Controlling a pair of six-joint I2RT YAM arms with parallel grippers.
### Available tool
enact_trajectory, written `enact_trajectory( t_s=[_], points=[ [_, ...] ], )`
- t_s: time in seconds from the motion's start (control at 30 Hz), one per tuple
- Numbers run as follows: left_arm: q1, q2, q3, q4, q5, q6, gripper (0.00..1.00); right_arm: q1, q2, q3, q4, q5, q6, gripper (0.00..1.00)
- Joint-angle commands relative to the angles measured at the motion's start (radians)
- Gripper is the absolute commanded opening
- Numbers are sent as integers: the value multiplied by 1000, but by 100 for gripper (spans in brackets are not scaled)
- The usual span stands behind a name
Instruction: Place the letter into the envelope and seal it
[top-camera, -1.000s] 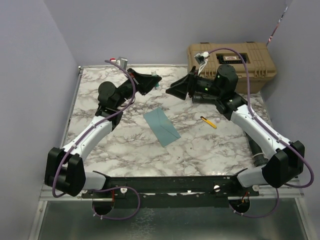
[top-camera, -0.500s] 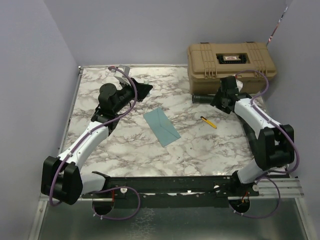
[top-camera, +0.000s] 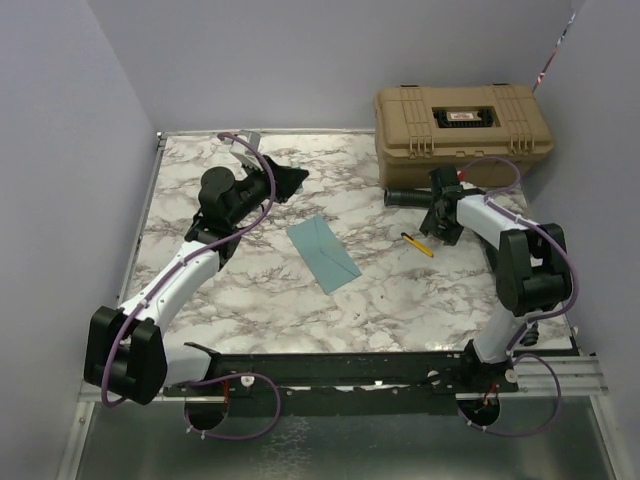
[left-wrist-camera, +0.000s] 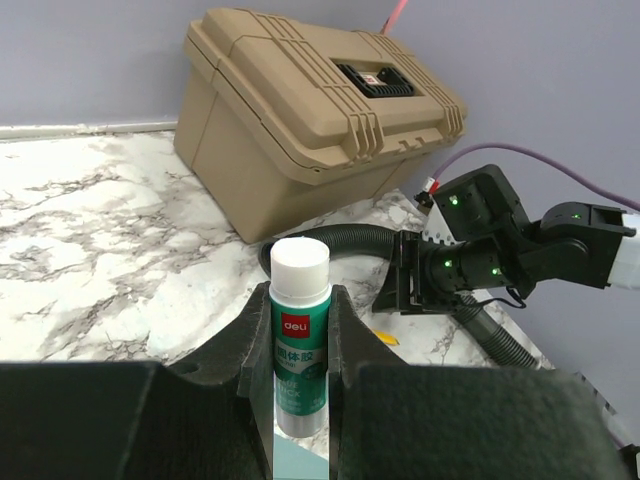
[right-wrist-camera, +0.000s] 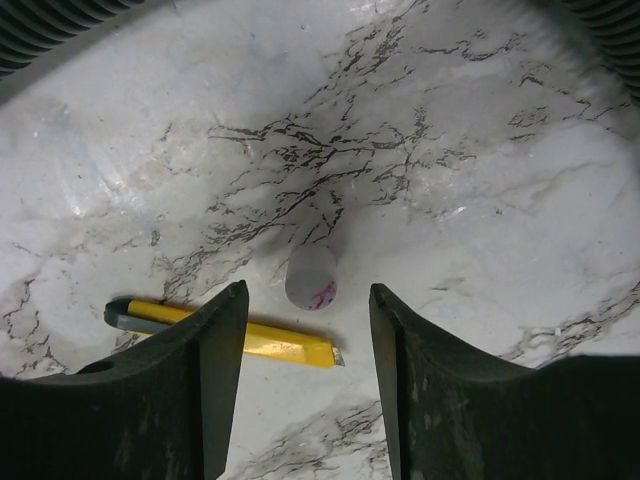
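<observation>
left jaws: grip glue stick (left-wrist-camera: 299, 340) | right jaws: apart | envelope (top-camera: 323, 252): flat

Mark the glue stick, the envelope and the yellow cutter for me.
glue stick (left-wrist-camera: 298, 345): left wrist view, on its green label.
envelope (top-camera: 322, 252): top external view, centre of its teal face.
yellow cutter (right-wrist-camera: 288, 346): right wrist view, on its yellow body.
</observation>
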Motion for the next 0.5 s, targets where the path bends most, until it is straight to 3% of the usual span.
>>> enact_trajectory(
  t_s=[0.0,0.17,0.47],
  points=[
    [-1,9,-12,37,37,-7,0,-11,37,-6,8,37,17,53],
    [-1,3,-21,37,47,8,0,-22,53,-6,30,18,6,47],
    [-1,-9,-37,37,51,10,0,-32,59,-11,48,9,-13,21]
  ],
)
